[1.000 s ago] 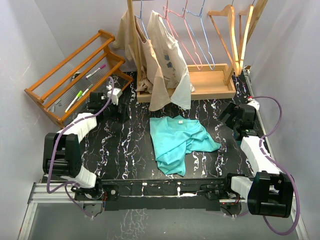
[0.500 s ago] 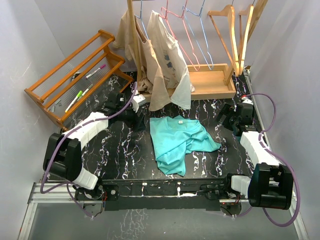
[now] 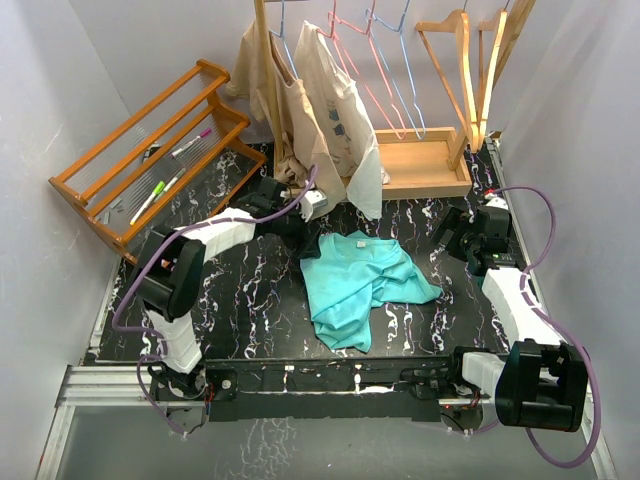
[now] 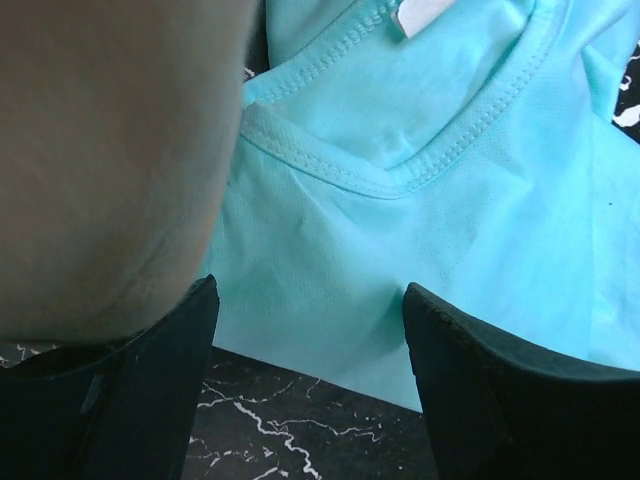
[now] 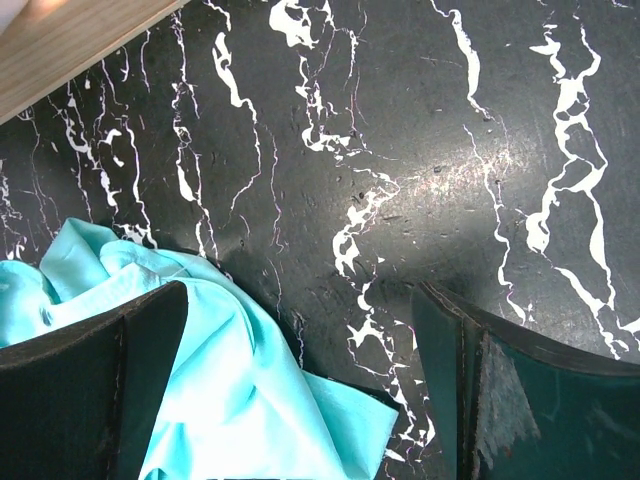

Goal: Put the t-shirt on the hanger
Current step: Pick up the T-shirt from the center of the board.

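Observation:
The teal t-shirt (image 3: pixel 360 285) lies crumpled on the black marble table, neck toward the back. My left gripper (image 3: pixel 303 232) is open and low at the shirt's left shoulder edge. In the left wrist view the gripper (image 4: pixel 310 292) straddles the t-shirt (image 4: pixel 420 200) edge just short of the collar. My right gripper (image 3: pixel 450 240) is open and empty to the right of the shirt. In the right wrist view the gripper (image 5: pixel 298 295) is over bare table, with a t-shirt (image 5: pixel 200 400) sleeve at lower left. The wooden hanger (image 3: pixel 465 75) hangs at the back right.
Cream shirts (image 3: pixel 330 110) hang on a rail over a wooden base (image 3: pixel 420 165); one hem blurs the left wrist view (image 4: pixel 100 150). Pink and blue wire hangers (image 3: pixel 385 70) hang beside them. A slatted wooden rack (image 3: pixel 150 150) with markers stands at the back left.
My left arm has swung right from beside the rack to the t-shirt's neck edge. My right gripper has stayed nearly in place.

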Tool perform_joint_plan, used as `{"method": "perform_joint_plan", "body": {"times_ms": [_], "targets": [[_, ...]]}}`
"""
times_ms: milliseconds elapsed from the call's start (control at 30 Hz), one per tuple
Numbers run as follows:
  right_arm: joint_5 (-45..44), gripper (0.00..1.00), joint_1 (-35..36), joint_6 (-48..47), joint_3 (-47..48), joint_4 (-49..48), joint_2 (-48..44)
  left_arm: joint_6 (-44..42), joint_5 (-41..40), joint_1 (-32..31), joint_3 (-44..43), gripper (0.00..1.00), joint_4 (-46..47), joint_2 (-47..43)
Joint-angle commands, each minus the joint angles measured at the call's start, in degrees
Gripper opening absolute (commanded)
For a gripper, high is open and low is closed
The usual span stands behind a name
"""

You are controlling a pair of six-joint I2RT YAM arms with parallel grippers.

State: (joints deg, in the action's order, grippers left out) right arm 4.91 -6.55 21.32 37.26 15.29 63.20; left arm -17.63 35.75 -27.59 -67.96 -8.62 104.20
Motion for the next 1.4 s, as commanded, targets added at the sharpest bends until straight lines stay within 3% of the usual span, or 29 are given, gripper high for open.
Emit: {"method": "perform_joint_plan", "body": {"times_ms": [0, 100, 167, 233, 300, 433, 633, 867, 1367], "targets": [[-0.24, 0.98, -0.31, -0.67, 0.10, -0.95, -1.76, 1.32, -1.15, -1.48, -2.57, 0.72, 3.42, 1.17], [-0.08, 0.98, -0.31, -0.52, 0.30, -0.62, -1.96, 1.73, -1.75, -2.50, -2.72, 0.68, 4.44, 3.12], [0.11, 0.98, -0.30, -0.49, 0.36, -0.42, -2.19, 2.36, -1.96, -3.00, -2.59, 0.47, 5.34, 4.13], [0.11, 0.98, -0.31, -0.65, 0.49, 0.02, -2.43, 3.14, -1.94, -3.23, -2.69, 0.16, 5.42, 4.64], [0.12, 0.98, -0.25, -0.97, 0.59, 0.37, -2.64, 3.42, -1.75, -3.36, -2.72, 0.00, 4.78, 4.34], [2.96, 0.98, -0.30, -2.77, 1.23, 1.36, -2.73, 2.85, -2.20, -3.52, -1.74, 0.00, 2.14, 1.09], [16.26, 0.98, -0.15, -8.97, 3.86, 3.23, -2.96, 2.91, -4.71, -3.60, 0.41, 0.00, -1.39, -8.84], [24.88, 0.98, 1.85, -10.71, 7.06, 2.54, -3.20, 2.10, -7.72, -3.91, -0.18, 0.00, -6.62, -17.57], [28.37, 0.95, 23.75, -16.70, 11.98, -8.17, -0.76, -0.24, -7.05, -7.92, -5.06, 0.00, -16.86, -23.60]]}}
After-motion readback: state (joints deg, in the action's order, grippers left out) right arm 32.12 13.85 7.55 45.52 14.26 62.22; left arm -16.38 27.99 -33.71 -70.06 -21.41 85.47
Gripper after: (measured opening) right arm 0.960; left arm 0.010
